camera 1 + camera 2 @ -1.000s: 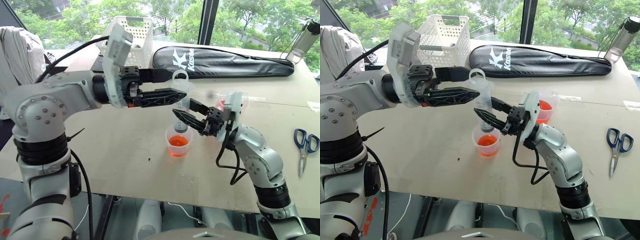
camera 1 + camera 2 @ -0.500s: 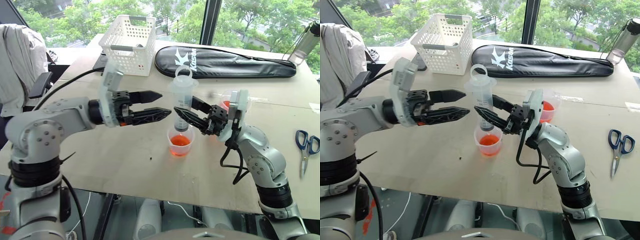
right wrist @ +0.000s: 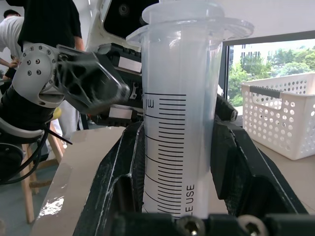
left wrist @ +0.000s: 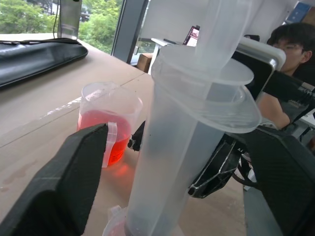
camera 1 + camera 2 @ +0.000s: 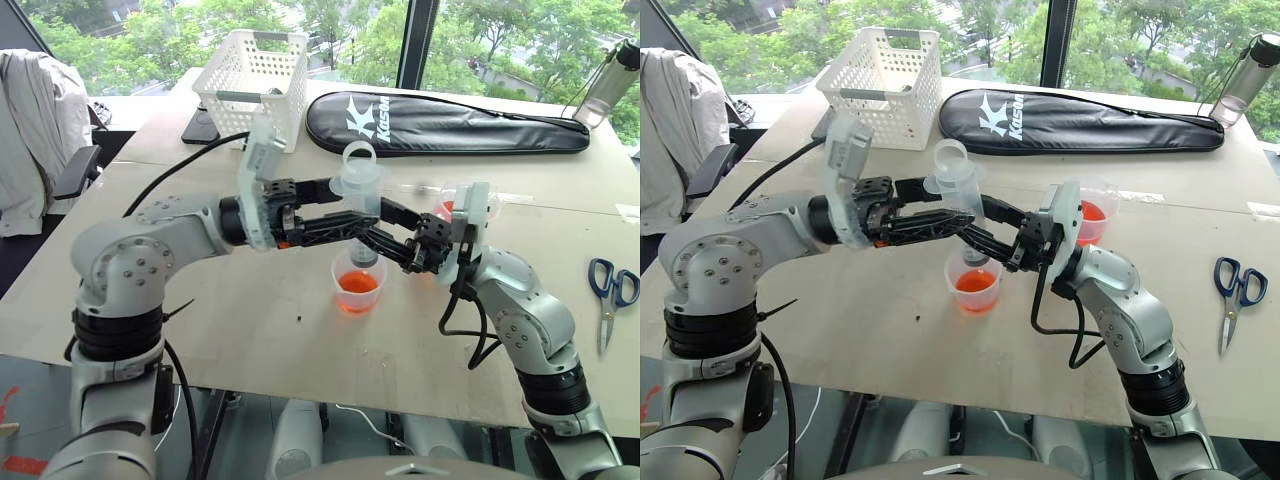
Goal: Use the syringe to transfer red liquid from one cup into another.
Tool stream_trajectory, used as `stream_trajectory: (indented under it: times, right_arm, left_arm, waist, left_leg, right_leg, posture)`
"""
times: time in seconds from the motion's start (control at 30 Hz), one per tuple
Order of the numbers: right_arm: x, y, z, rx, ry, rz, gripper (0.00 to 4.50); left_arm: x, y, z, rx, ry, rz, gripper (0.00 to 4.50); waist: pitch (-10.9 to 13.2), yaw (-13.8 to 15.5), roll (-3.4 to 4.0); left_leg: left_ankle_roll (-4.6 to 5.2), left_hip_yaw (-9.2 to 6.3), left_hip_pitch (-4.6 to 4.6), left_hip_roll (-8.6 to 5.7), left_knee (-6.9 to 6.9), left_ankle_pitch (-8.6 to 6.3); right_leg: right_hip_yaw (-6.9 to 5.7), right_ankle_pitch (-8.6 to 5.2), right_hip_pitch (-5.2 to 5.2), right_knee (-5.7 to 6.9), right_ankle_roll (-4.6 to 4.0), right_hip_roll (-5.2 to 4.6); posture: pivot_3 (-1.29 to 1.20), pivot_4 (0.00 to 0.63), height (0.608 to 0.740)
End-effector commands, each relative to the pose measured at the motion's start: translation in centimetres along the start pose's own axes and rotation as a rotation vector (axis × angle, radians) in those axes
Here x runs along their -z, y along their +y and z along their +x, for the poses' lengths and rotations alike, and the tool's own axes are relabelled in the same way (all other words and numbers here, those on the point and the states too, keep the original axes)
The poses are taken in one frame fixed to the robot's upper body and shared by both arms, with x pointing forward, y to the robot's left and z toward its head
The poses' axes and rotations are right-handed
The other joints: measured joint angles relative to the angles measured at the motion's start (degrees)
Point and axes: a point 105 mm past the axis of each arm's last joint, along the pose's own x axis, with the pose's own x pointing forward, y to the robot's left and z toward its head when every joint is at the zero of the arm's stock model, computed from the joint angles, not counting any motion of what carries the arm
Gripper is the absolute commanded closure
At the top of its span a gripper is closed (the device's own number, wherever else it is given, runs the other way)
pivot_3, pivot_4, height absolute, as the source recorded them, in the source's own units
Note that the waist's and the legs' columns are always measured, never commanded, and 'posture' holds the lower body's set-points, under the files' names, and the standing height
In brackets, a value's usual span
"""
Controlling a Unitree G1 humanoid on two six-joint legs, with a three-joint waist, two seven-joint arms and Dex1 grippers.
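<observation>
The syringe [image 5: 362,205] stands upright over the smaller handle-less cup [image 5: 358,283], its narrow tip pointing down into the cup's mouth and its ringed white plunger [image 5: 360,156] sticking up at the top. The right gripper [image 5: 372,238] reaches in from the right and its two black fingers [image 3: 246,172] are clamped on the lower barrel, one on each side of the printed graduation marks. The left gripper [image 5: 350,205] comes in level from the left at the height of the finger flanges [image 4: 216,93]; its fingers [image 4: 69,182] stand apart, one on either side of the upper barrel — in the left wrist view a gap shows between each finger and the clear plastic, so they are not closed on it. Red liquid [image 5: 357,284] fills the lower part of the smaller cup. The wider measuring cup [image 5: 1089,221] with the side handle sits just behind the right wrist, also holding red liquid. Further back on the worktop [image 5: 250,300] lie a white plastic basket [image 5: 255,85] and a long black zipped case [image 5: 450,125] — well apart from the cups — and blue-handled scissors [image 5: 610,295] rest near the right edge. A clear bottle [image 5: 612,80] stands at the far right corner.
</observation>
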Motion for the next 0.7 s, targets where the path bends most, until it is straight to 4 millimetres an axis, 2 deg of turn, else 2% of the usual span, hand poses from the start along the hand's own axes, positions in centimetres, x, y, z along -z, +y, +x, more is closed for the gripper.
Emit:
stream_trajectory:
  times: [0.03, 0.07, 0.13, 0.43, 0.47, 0.53, 0.6, 0.63, 0.7]
  right_arm:
    - [-1.6, 0.9, 0.3, -0.047, -0.043, -0.064, 3.06]
    - [-1.5, 1.0, 0.3, -0.049, -0.041, -0.065, 3.07]
    - [-1.5, 1.0, 0.3, -0.056, -0.035, -0.068, 3.19]
    - [-1.1, 0.7, -0.8, -0.099, 0.053, -0.049, 3.20]
    - [-1.3, 0.7, -0.9, -0.102, 0.055, -0.050, 2.20]
    - [-1.4, 0.5, -1.2, -0.103, 0.071, -0.064, 1.46]
    - [-1.4, 0.3, -1.5, -0.094, 0.096, -0.090, 0.54]
    - [-1.4, 0.1, -1.6, -0.086, 0.102, -0.102, 0.15]
    - [-1.6, -0.3, -1.9, -0.060, 0.108, -0.128, 0.00]
  left_arm:
    - [-0.5, -0.7, 0.4, 0.033, -0.026, 0.052, 2.12]
    - [-0.4, -0.7, 0.5, 0.034, -0.030, 0.053, 2.45]
    - [-0.5, -0.6, 0.7, 0.035, -0.042, 0.056, 2.83]
    - [-0.8, -0.4, -0.3, 0.031, -0.077, 0.062, 2.92]
    - [-0.9, -0.4, -0.5, 0.027, -0.076, 0.064, 2.92]
    - [-1.0, -0.3, -0.8, 0.023, -0.073, 0.070, 2.98]
    - [-1.0, -0.1, -1.1, 0.016, -0.065, 0.078, 3.01]
    - [-1.0, -0.1, -1.1, 0.014, -0.063, 0.082, 3.01]
    - [-1.1, 0.0, -1.3, 0.007, -0.057, 0.094, 3.02]
  waist:
    - [0.00, 0.01, 0.00]
    - [0.00, 0.01, 0.00]
    - [0.00, 0.01, 0.00]
    - [0.01, 0.01, -0.01]
    - [0.00, 0.01, -0.01]
    - [0.01, 0.02, 0.00]
    - [0.01, 0.02, 0.00]
    - [0.01, 0.02, 0.00]
    - [0.01, 0.03, 0.00]
  left_leg:
    - [0.00, 0.00, 0.00, 0.00, 0.00, 0.00]
    - [0.00, 0.00, 0.00, 0.00, 0.00, 0.00]
    - [0.00, 0.00, 0.00, 0.00, 0.00, 0.00]
    - [0.00, 0.01, -0.01, 0.00, 0.00, 0.00]
    - [0.00, 0.01, 0.00, 0.00, 0.00, 0.00]
    - [0.00, 0.00, 0.00, 0.00, 0.00, 0.00]
    - [0.00, -0.01, 0.00, 0.00, 0.00, 0.00]
    - [0.00, 0.00, 0.00, 0.00, 0.00, 0.00]
    - [0.00, 0.01, 0.00, 0.00, 0.00, 0.00]
  right_leg:
    - [0.00, 0.00, 0.00, 0.01, -0.01, 0.00]
    - [0.00, 0.00, 0.00, 0.00, -0.01, 0.00]
    - [0.00, 0.00, 0.00, 0.00, -0.01, 0.00]
    - [0.01, -0.01, 0.00, -0.01, -0.01, 0.00]
    - [0.01, -0.01, 0.00, 0.00, -0.01, 0.00]
    - [0.00, -0.01, 0.00, 0.00, -0.01, 0.00]
    - [0.00, -0.01, 0.00, -0.01, -0.01, 0.00]
    - [0.01, -0.01, 0.00, -0.01, -0.01, 0.00]
    - [0.01, -0.01, 0.00, -0.02, -0.01, 0.00]
  posture:
    - [0.00, 0.150, 0.724]
    - [0.00, 0.150, 0.724]
    - [0.00, 0.150, 0.724]
    - [0.00, 0.150, 0.724]
    - [0.00, 0.150, 0.724]
    - [0.00, 0.150, 0.724]
    - [0.00, 0.150, 0.724]
    - [0.00, 0.150, 0.724]
    - [0.00, 0.150, 0.724]
